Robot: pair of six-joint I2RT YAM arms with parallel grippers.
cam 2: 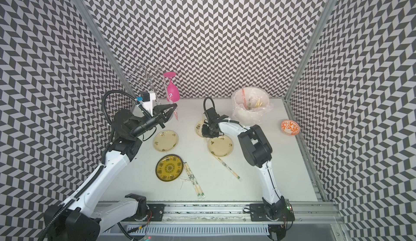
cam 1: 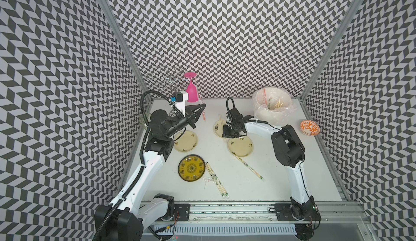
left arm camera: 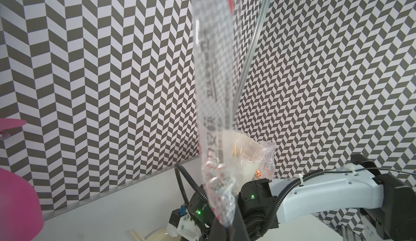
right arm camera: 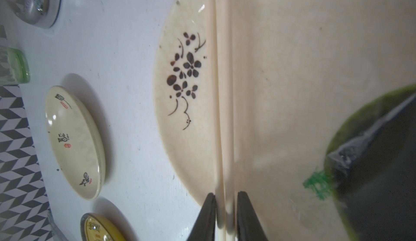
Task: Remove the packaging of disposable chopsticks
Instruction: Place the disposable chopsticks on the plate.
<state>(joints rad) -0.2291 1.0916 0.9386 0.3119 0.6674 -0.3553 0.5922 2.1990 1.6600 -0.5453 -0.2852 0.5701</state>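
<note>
Parking disposable chopsticks (right arm camera: 222,93) across the flowered plate (right arm camera: 180,138), right claw (right arm camera: 226,194) barely parted, left claw (cam 1: 202,106) pinching emptied packaging (left arm camera: 213,93) clear of it.

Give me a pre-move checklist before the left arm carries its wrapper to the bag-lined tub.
1. Left gripper shut on the clear red-printed sleeve: ok.
2. Sleeve empty, with no sticks seen inside it in the left wrist view: ok.
3. Bare chopsticks lying across the flowered plate: ok.
4. Right gripper not gripping; jaws flank the pair with a thin gap on one side: ok.
5. Way to the bag-lined tub free; the right arm stands between it and the left gripper: not ok.
</note>
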